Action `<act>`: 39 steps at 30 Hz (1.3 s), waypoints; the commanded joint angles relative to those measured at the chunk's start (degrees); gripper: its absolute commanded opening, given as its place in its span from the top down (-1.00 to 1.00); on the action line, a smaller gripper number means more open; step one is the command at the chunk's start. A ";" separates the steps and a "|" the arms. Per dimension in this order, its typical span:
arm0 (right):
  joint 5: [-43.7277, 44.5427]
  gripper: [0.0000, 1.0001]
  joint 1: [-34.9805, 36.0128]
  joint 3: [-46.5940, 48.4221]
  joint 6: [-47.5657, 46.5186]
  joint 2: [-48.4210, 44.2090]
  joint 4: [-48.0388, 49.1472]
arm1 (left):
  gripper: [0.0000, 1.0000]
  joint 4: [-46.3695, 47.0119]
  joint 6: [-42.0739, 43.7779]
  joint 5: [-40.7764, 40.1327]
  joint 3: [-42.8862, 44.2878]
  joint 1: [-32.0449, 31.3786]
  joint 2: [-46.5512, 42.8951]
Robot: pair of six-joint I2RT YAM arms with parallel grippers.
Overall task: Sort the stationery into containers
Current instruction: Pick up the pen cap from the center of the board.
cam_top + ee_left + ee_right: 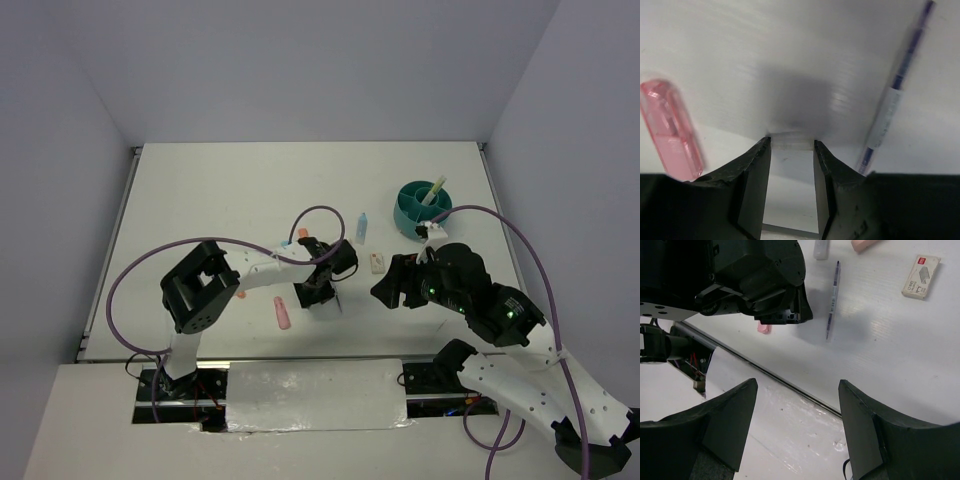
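Two claws: left gripper (792,144) half-parted, tips on the table (790,60) astride a pale thing (790,136), perhaps gripped, I cannot tell; right gripper (797,390) gapes wide, empty.

Blue pen (833,300) beside black arm (755,280)

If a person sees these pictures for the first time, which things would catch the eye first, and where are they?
The round teal organiser at the far right of the table catches the eye first, with one yellow pen standing in it. Mid-table, the left jaws stand apart, low over the surface between a pink highlighter and a thin pen, while the right jaws hang wide open and empty.
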 commanded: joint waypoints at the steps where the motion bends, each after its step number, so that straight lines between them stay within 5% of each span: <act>1: -0.03 -0.47 0.46 0.65 -0.93 -0.04 2.44 | 0.49 9.43 12.70 -0.95 -0.59 -0.41 1.86; 6: 0.58 -0.47 0.46 1.17 -1.19 0.05 1.83 | 0.49 20.23 34.84 0.53 -3.92 -1.47 -1.65; 12: 0.32 -0.47 0.46 1.52 -0.49 0.66 2.35 | 0.27 19.20 45.67 -0.52 -6.91 -1.29 -4.38; 16: 0.32 -0.47 0.46 1.70 -0.31 1.10 2.70 | 0.15 19.38 47.00 -0.43 -8.15 -1.29 -5.35; 30: 0.67 -0.47 0.46 2.58 -0.14 1.89 3.14 | -0.72 13.67 44.72 -2.79 -5.69 -1.29 -4.21; 35: 0.85 -0.47 0.38 2.93 -0.49 2.16 3.06 | -0.98 9.63 40.16 -5.78 -1.65 -1.21 -8.51; 39: 1.20 -0.48 0.46 3.11 -0.49 2.24 3.32 | -0.99 4.98 31.31 -8.06 3.08 -1.21 -10.89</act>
